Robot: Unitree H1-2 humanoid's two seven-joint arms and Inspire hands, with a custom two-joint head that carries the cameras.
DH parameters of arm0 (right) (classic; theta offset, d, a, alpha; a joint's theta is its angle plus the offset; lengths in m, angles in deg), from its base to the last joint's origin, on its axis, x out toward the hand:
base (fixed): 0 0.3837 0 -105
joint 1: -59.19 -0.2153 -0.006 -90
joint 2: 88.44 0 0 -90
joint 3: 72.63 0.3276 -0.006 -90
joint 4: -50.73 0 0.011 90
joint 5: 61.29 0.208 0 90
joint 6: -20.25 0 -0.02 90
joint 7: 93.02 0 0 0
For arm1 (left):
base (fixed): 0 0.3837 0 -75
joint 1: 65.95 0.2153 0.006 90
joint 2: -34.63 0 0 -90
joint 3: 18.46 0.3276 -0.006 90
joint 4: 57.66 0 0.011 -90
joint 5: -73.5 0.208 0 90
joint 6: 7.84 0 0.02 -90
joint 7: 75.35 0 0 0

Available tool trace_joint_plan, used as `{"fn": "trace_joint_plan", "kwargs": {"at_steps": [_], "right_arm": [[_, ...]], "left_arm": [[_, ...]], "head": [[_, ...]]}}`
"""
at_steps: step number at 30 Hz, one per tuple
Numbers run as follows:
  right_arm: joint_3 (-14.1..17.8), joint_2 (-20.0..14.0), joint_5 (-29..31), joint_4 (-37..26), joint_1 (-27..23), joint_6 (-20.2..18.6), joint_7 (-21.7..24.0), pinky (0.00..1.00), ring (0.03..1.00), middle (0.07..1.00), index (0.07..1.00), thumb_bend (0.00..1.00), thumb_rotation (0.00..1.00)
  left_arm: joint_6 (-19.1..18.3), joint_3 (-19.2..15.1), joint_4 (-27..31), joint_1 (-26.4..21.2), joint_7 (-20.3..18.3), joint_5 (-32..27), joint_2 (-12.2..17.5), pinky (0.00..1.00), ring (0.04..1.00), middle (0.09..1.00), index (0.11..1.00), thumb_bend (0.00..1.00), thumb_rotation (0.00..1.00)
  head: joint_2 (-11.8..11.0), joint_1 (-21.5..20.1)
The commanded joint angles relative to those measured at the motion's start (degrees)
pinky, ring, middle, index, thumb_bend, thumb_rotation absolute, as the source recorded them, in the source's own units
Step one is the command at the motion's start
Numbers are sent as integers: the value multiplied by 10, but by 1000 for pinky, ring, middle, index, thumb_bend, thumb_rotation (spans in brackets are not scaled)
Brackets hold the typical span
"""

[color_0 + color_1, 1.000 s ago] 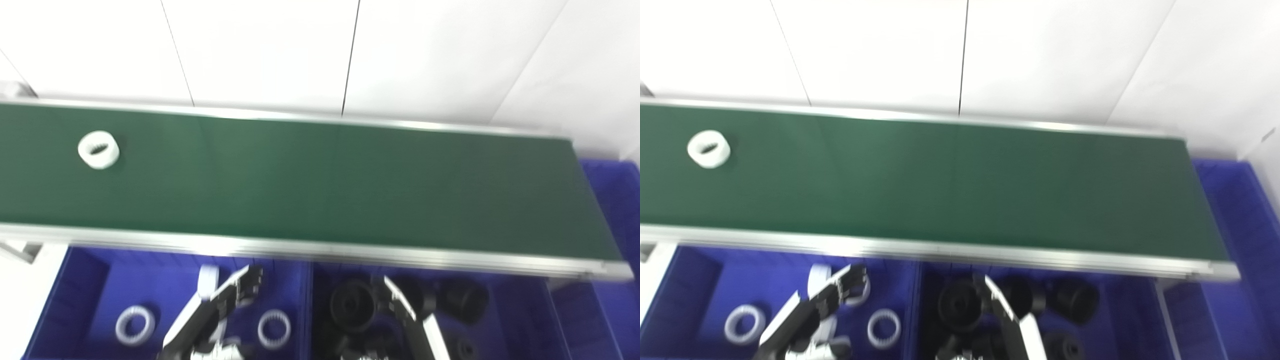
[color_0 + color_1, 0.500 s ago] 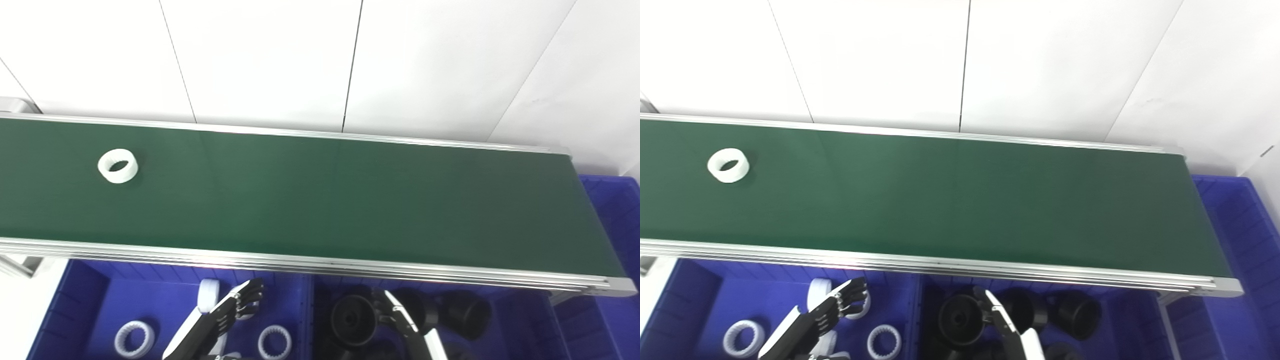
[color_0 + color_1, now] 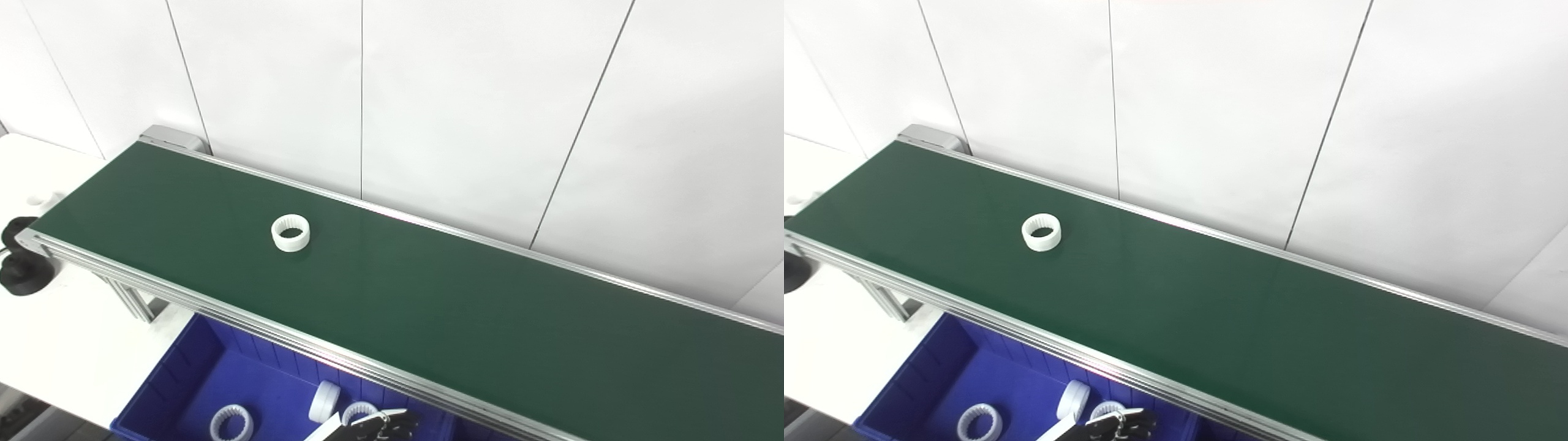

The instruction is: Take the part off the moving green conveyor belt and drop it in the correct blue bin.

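A white toothed ring (image 3: 290, 233) lies flat on the green conveyor belt (image 3: 465, 306), towards its left half and nearer the far rail. Only the dark fingers of my left hand (image 3: 375, 426) show at the bottom edge, spread apart and holding nothing, low over the blue bin (image 3: 184, 367) in front of the belt. That hand is well below and right of the ring on the belt. My right hand is out of the picture.
The blue bin holds white rings (image 3: 231, 422), one standing on edge (image 3: 324, 401). A black round object (image 3: 18, 257) sits on the white table (image 3: 67, 343) at the far left, by the belt's end. A white panelled wall backs the belt.
The whole picture has swung left and tilted, so the camera moved. The ring has ridden further along the belt. My right hand and the bin of black parts have left the view.
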Motion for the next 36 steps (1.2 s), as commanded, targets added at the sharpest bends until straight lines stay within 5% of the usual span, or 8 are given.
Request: {"fn": "trace_joint_plan", "kwargs": {"at_steps": [1, 6, 9, 15, 18, 28, 36], "right_arm": [[1, 3, -2, -6, -1, 19, -2, 1000, 1000, 1000, 1000, 825, 378], [1, 4, 4, -3, -3, 24, 0, 1000, 998, 1000, 1000, 827, 372], [0, 3, 7, 8, -8, 39, -2, 875, 933, 976, 1000, 819, 352], [0, 6, 6, 24, -19, 44, -4, 827, 913, 966, 993, 821, 366], [-1, 9, 3, 28, -25, 50, -6, 949, 958, 974, 991, 813, 359], [-1, 10, -7, 37, -32, 59, -13, 934, 949, 963, 968, 824, 382], [-1, 11, -13, 40, -38, 57, -12, 924, 942, 959, 968, 825, 398]], "left_arm": [[21, -11, 26, 2, -17, -38, 0, 755, 825, 861, 850, 788, 503], [20, -41, 98, 12, -35, -91, -10, 733, 807, 845, 835, 781, 469], [18, -57, 147, -5, -21, -97, -15, 727, 789, 826, 812, 831, 443], [-25, -98, 184, -102, 2, -45, -22, 732, 811, 849, 838, 815, 424], [-78, -109, 191, -146, 24, 22, -35, 799, 848, 869, 859, 802, 458], [-190, -122, 149, -282, 62, 174, -36, 873, 901, 913, 899, 743, 446], [-202, -106, 39, -355, 106, 265, -24, 824, 881, 913, 888, 770, 392]], "head": [[3, -3], [7, -11], [8, -15], [4, -22], [5, -28], [12, -38], [14, -40]]}}
